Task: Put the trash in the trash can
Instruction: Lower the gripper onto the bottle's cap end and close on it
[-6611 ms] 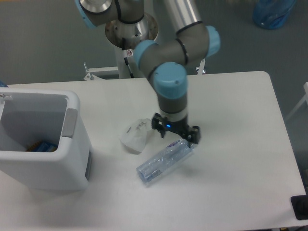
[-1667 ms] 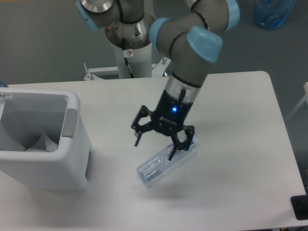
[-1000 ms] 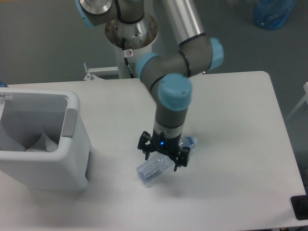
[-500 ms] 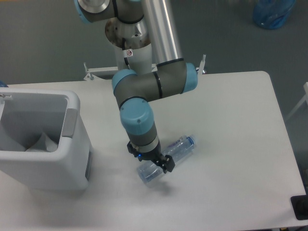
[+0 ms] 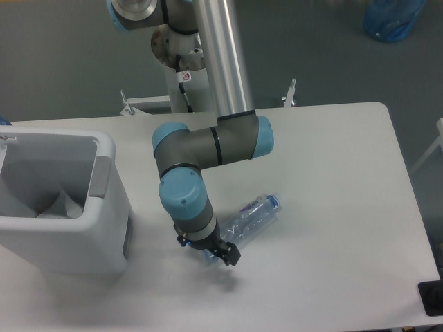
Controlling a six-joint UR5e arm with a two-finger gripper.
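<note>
Low over the table (image 5: 332,159), the arm folds sharply, its gripper (image 5: 211,250) pointing down at the base end of the lying plastic bottle (image 5: 252,216); finger spread is hidden. Paper wad (image 5: 61,205) sits inside the trash can (image 5: 104,228).

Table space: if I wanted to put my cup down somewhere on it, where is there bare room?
The right part of the table, from the bottle to the right edge, is bare. So is the front strip below the tool. The left is crowded: the bin fills that corner, and the arm hangs over the middle, down at the bottle's near end.
</note>
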